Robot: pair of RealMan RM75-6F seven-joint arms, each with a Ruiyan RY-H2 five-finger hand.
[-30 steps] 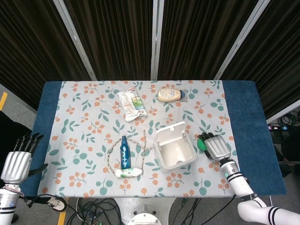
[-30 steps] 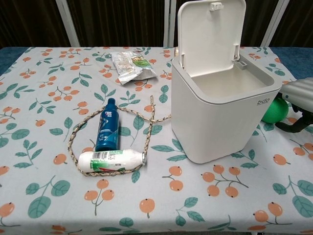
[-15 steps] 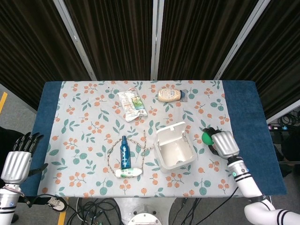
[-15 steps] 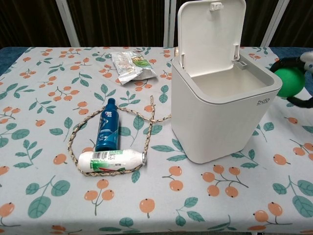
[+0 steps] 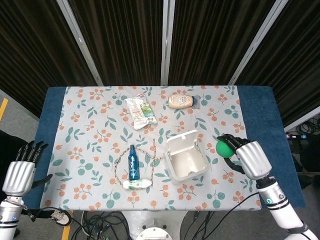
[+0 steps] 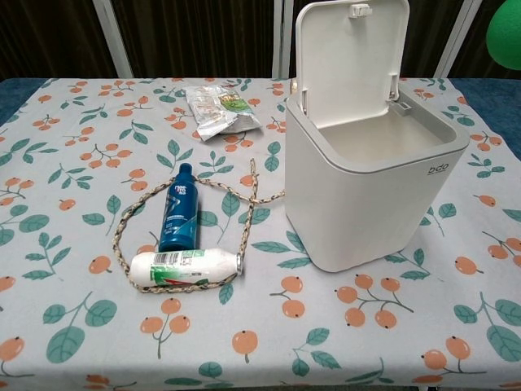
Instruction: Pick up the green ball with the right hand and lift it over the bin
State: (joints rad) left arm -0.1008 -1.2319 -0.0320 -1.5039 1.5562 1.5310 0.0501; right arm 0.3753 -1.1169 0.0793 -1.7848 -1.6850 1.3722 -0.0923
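Note:
My right hand [image 5: 248, 157] grips the green ball [image 5: 223, 148], raised well above the table just right of the white bin [image 5: 186, 160]. In the chest view only the ball [image 6: 505, 31] shows, at the top right corner, higher than the bin's [image 6: 370, 191] rim and to its right; the hand is out of that frame. The bin stands with its lid flipped up and its inside bare. My left hand [image 5: 20, 170] hangs off the table's left edge, fingers straight and apart, holding nothing.
A blue bottle [image 5: 133, 163] and a white tube [image 5: 136, 184] lie inside a loop of braided rope [image 5: 119, 165] left of the bin. A snack packet [image 5: 140, 111] and a tan bottle [image 5: 181, 101] lie toward the far side of the floral cloth.
My right hand has lifted the green ball off the table, rising from beside the bin's base to above its rim. The left hand has stayed put.

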